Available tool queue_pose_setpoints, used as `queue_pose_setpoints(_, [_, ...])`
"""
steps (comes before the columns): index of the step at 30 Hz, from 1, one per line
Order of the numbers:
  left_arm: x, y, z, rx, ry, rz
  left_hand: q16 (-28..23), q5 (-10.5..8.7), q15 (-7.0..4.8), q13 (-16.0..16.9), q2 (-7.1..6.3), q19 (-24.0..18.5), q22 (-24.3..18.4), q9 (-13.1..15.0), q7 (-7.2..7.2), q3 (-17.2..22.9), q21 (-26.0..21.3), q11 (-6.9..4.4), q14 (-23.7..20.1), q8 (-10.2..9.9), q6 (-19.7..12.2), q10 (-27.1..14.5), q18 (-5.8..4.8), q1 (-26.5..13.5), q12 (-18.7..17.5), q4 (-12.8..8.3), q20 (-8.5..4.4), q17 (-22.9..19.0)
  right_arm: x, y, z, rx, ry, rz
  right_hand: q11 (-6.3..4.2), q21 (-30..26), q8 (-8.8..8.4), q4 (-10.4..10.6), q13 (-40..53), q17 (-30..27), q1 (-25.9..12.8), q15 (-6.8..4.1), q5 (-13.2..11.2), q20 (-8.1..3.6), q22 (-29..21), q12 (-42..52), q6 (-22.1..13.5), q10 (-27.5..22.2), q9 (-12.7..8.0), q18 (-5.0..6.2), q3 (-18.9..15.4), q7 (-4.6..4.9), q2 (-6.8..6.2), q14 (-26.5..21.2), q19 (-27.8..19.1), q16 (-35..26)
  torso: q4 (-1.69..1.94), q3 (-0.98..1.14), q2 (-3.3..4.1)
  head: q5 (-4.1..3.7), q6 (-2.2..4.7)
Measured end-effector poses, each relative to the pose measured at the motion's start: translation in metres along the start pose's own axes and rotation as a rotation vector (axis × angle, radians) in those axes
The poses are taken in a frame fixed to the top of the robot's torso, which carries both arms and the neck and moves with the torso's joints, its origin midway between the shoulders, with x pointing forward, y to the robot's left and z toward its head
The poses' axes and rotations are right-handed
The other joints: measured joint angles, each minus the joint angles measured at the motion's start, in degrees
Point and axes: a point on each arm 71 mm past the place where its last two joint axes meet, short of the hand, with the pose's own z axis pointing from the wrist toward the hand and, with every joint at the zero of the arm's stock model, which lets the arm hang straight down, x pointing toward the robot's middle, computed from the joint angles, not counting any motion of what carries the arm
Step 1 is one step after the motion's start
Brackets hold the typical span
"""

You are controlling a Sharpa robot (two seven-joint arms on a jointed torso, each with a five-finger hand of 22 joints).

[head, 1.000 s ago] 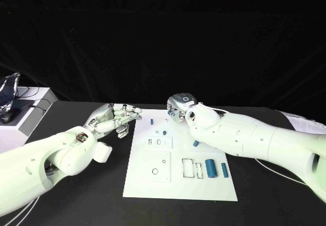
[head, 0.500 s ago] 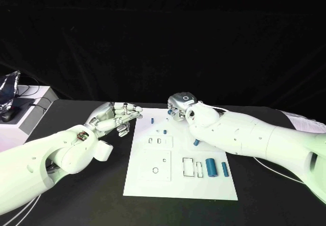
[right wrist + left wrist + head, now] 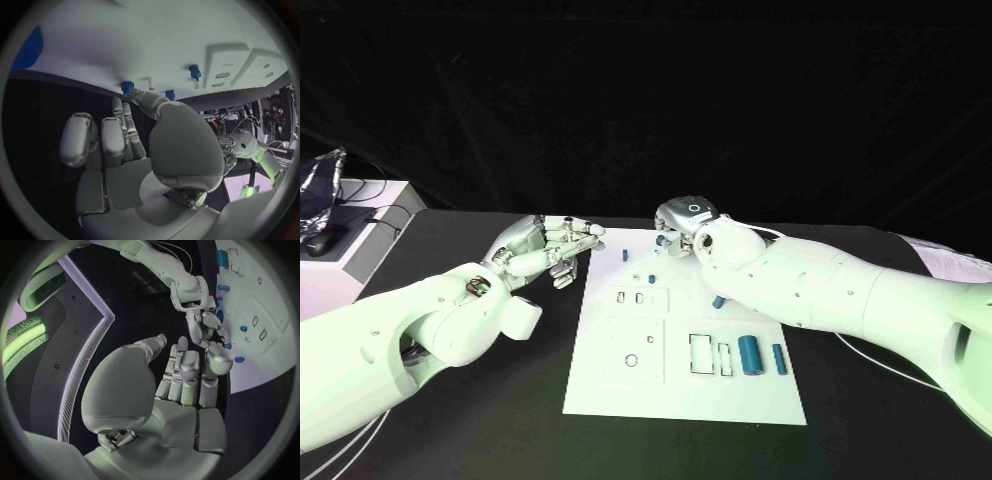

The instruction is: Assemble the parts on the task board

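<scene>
Black surface point(image 3: 473, 420) and dark backdrop frame the white task board point(image 3: 678, 395) at its centre. Small blue parts point(image 3: 749, 353) lie or stand on the board, some pegs near its far edge, longer cylinders near its right side. My right hand point(image 3: 679, 235) is down at the far edge, fingers reaching toward a peg; I cannot tell if it grips one. My left hand point(image 3: 553, 250) waits just left of the board, released, fingers apart.
</scene>
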Motion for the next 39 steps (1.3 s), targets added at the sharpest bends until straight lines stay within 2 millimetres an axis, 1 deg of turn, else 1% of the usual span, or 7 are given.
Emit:
queue_pose_setpoints(12, [-0.003,0.001,-0.001,-0.002,-0.006,0.003,0.0,0.00,0.00,0.1,0.00,0.0,0.3,0.0,0.00,0.0,0.3,0.00,0.0,0.0,0.0,0.0,0.00,0.0,0.0,0.0,0.00,-0.1,-0.004,-0.019,-0.017,0.007,-0.022,0.028,0.31,-5.2,-2.90,2.0,-0.5,-5.0,3.5,0.30,-0.7,0.22,-6.0,0.0,-3.0,-4.3,-1.3,0.00,-9.4,-1.56,0.85,-0.7,-1.2,-2.5,-0.16,0.05,-0.12,0.07,0.10])
queue_pose_setpoints(19, [-0.008,0.002,-0.002,-0.007,-0.017,0.008,0.0,0.00,0.00,0.1,0.00,0.0,0.3,0.0,0.00,0.0,0.3,0.00,0.0,0.0,0.0,0.0,0.00,0.0,0.0,0.0,0.00,-0.1,-0.021,-0.059,-0.046,0.063,-0.047,0.108,-0.91,-1.4,-2.90,3.2,2.8,0.9,5.1,-0.64,0.2,-0.74,-0.2,5.0,-1.4,8.0,-1.4,0.00,-7.3,0.16,-0.15,0.9,1.0,1.2,-0.76,0.22,-0.39,0.26,0.49])
queue_pose_setpoints(21, [-0.009,0.002,-0.002,-0.008,-0.021,0.010,0.0,0.00,0.00,0.1,0.00,0.0,0.3,0.0,0.00,0.0,0.3,0.00,0.0,0.0,0.0,0.0,0.00,0.0,0.0,0.0,0.00,-0.1,-0.026,-0.071,-0.054,0.091,-0.047,0.142,-1.68,1.3,-2.88,2.7,7.4,7.0,5.3,-1.53,1.0,-1.65,3.4,11.6,-1.0,13.4,-1.3,0.00,-8.2,-0.33,-1.30,1.0,2.1,4.4,-0.94,0.30,-0.51,0.27,0.60])
queue_pose_setpoints(23, [-0.011,0.003,-0.003,-0.010,-0.025,0.011,0.0,0.00,0.00,0.1,0.00,0.0,0.3,0.0,0.00,0.0,0.3,0.00,0.0,0.0,0.0,0.0,0.00,0.0,0.0,0.0,0.00,-0.1,-0.030,-0.087,-0.062,0.128,-0.040,0.185,-3.23,2.9,-1.99,3.2,33.0,10.2,5.4,-1.85,4.3,-2.14,5.6,34.1,-1.8,12.3,-0.9,0.00,-12.1,-0.95,-1.30,0.8,2.6,6.4,-1.14,0.37,-0.64,0.23,0.75])
queue_pose_setpoints(26, [-0.013,0.003,-0.003,-0.012,-0.030,0.013,0.0,0.00,0.00,0.1,0.00,0.0,0.3,0.0,0.00,0.0,0.3,0.00,0.0,0.0,0.0,0.0,0.01,0.0,0.0,0.0,0.00,-0.1,-0.032,-0.109,-0.072,0.189,-0.015,0.241,-2.20,6.8,-0.86,5.0,65.7,19.1,5.4,-1.39,6.1,-1.55,10.8,67.6,-3.2,16.0,-0.6,-1.37,-15.3,-0.40,-0.40,1.0,3.2,10.6,-1.47,0.44,-0.83,0.19,0.91])
queue_pose_setpoints(30, [-0.015,0.004,-0.003,-0.013,-0.035,0.015,0.0,0.00,0.00,0.1,0.00,0.0,0.3,0.0,0.00,0.0,0.3,0.00,0.0,0.0,0.0,0.0,0.00,0.0,0.0,0.0,0.00,-0.1,-0.029,-0.127,-0.080,0.246,0.033,0.300,-1.39,10.9,0.01,6.7,70.2,22.4,5.6,-0.90,7.2,-0.88,12.1,80.0,-4.7,20.2,-0.6,-2.26,-17.8,0.38,0.11,0.9,3.2,13.9,-1.88,0.58,-0.98,0.59,0.98])
queue_pose_setpoints(39, [-0.015,0.005,-0.002,-0.014,-0.036,0.012,0.0,0.00,0.00,0.2,0.00,0.0,0.3,0.1,0.00,0.2,0.3,0.00,0.0,0.0,0.0,0.0,0.01,0.0,0.2,-0.2,0.00,-0.1,-0.020,-0.135,-0.079,0.294,0.109,0.361,-1.20,13.6,0.44,7.7,70.3,22.4,6.2,-0.50,7.2,-0.48,12.1,84.2,-5.1,20.6,-0.6,-3.13,-19.2,0.75,0.64,0.9,3.2,15.3,-2.10,0.79,-0.98,0.66,0.57])
